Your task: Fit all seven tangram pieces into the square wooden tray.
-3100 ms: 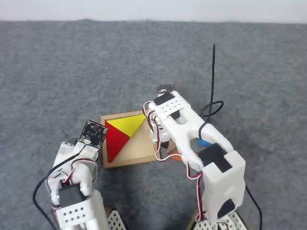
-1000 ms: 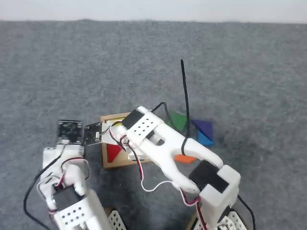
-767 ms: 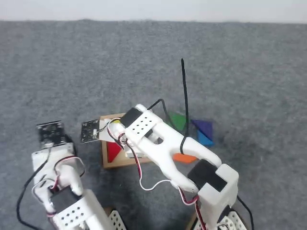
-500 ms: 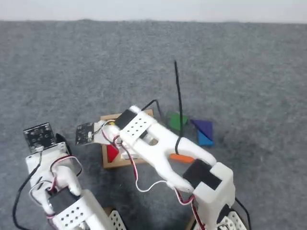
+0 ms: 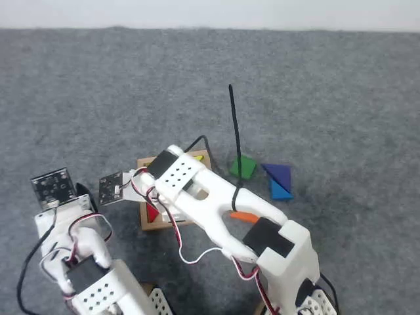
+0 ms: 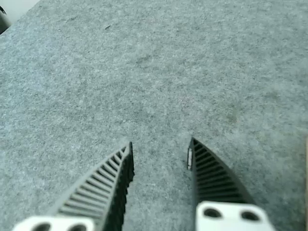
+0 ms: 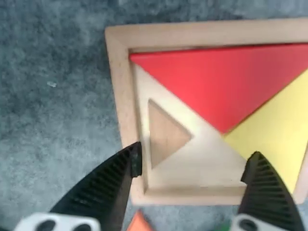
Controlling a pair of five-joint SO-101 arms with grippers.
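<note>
Tangram tray [image 7: 120, 86] directly under right gripper [image 7: 195, 159], jaws spread wide, empty | red triangle [image 7: 226, 82] and yellow triangle [image 7: 274, 139] seated beyond its tips | risk: descending finger may catch rim, shove tray

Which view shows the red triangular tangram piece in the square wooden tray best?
The right wrist view: the red triangular piece lies nearly whole in the wooden tray. In the high view the right arm covers it, leaving a red corner. The left wrist view faces grey carpet.
</note>
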